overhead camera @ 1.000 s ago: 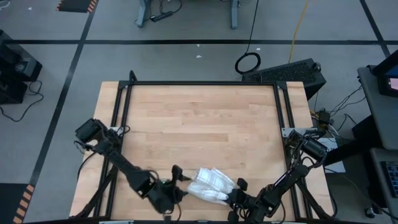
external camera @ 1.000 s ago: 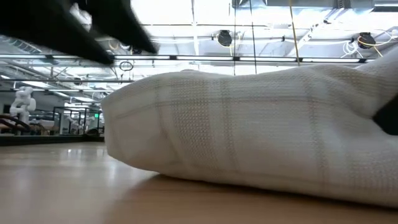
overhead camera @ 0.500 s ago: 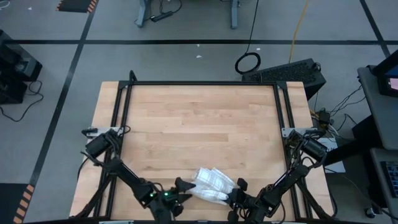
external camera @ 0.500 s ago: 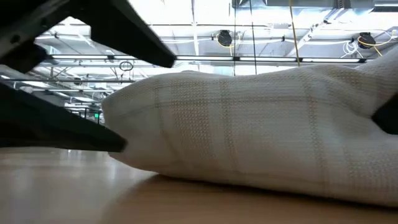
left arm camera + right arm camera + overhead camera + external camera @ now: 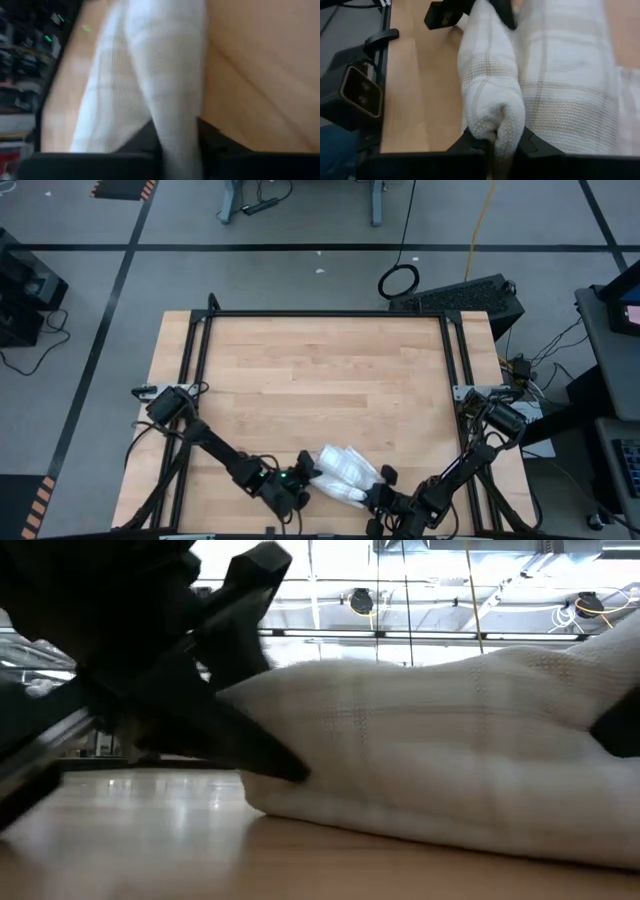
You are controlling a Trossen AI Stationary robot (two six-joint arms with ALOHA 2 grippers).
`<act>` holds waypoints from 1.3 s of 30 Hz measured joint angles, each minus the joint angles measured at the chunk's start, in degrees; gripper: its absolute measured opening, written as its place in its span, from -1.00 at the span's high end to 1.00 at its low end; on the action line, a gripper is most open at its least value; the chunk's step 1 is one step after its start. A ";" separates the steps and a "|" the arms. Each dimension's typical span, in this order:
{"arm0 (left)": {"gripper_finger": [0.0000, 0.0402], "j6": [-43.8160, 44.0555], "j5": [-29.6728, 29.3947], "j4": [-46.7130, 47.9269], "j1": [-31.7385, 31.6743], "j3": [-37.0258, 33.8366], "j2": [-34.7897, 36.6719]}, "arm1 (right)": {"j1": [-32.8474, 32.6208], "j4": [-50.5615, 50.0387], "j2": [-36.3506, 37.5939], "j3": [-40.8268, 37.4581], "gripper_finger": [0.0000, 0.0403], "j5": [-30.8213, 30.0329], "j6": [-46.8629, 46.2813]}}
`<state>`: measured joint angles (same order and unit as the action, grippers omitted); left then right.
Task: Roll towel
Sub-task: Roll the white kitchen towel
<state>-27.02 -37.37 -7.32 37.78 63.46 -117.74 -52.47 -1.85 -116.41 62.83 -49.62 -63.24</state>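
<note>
Towel, bunched at the lower centre of the high view, was now pinched at both ends: the left gripper, wide open a moment earlier, had been closed onto its left end, while the right gripper remained clamped on its right end, so rolling could be started.

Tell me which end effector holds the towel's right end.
The right end effector: it is shut on the right end of the towel, while the left end effector is pinching the opposite, left end.
</note>
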 joint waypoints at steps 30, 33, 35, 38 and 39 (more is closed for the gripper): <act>0.91 43.66 17.74 17.00 -1.15 1.27 10.74 | 5.05 7.66 3.00 -0.02 0.92 13.14 -1.32; 0.91 43.16 19.90 16.49 -2.60 1.25 10.76 | 4.39 8.14 2.06 -0.02 0.92 12.91 -3.01; 0.91 43.03 21.10 16.38 -3.01 1.25 10.76 | 4.11 8.14 1.95 -0.02 0.92 12.84 -2.15; 0.91 43.25 22.55 16.38 -3.03 1.25 10.78 | 4.09 8.95 1.93 -0.02 0.92 13.15 -0.17; 0.91 43.47 22.89 16.28 -2.97 1.25 10.79 | 4.07 8.97 1.93 0.00 0.92 13.30 0.32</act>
<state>16.45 -14.48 8.95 34.81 64.71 -106.96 -48.40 7.12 -114.48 62.83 -36.32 -62.92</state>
